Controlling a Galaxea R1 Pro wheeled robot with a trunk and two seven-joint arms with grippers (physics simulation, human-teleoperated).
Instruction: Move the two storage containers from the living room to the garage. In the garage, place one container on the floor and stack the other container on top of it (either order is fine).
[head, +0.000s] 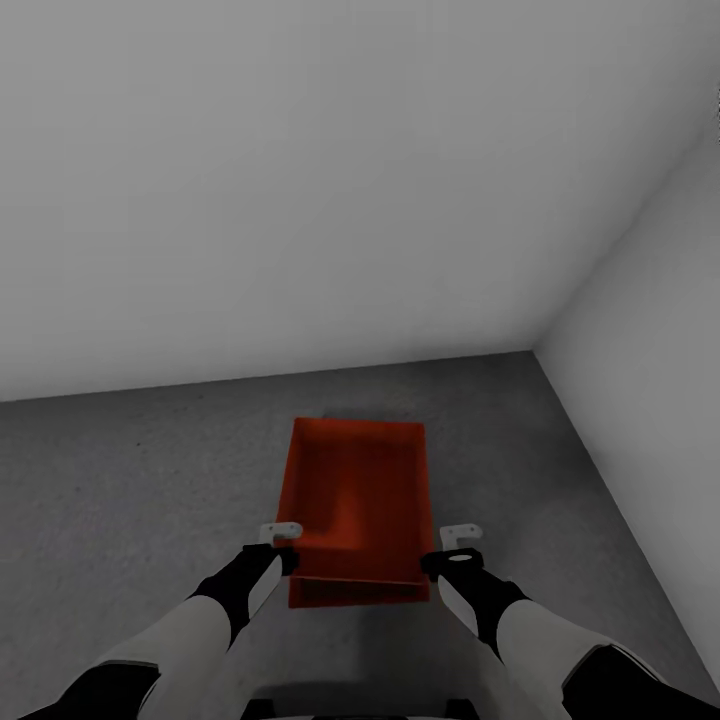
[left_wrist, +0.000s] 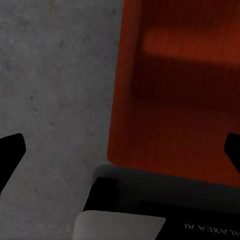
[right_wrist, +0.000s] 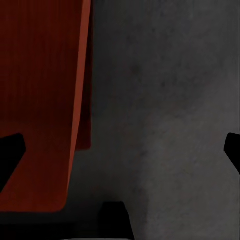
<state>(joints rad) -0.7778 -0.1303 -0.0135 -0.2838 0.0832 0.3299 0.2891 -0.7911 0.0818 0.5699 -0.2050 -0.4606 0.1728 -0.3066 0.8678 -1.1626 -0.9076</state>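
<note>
containers: upper storage container sits on the lower storage container, whose near wall peeks out, offset, so the stack looks made | left pincer and right pincer: spread wide, flanking near corners, holding nothing | floor: dark grey garage concrete near the wall corner

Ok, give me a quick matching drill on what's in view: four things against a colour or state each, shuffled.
Things:
1. container
2. floor
3. wall
4. right gripper

Colour or state:
A. dark grey
B. jaws open
C. orange-red
D. pale grey

Pairs: 1-C, 2-A, 3-D, 4-B
</note>
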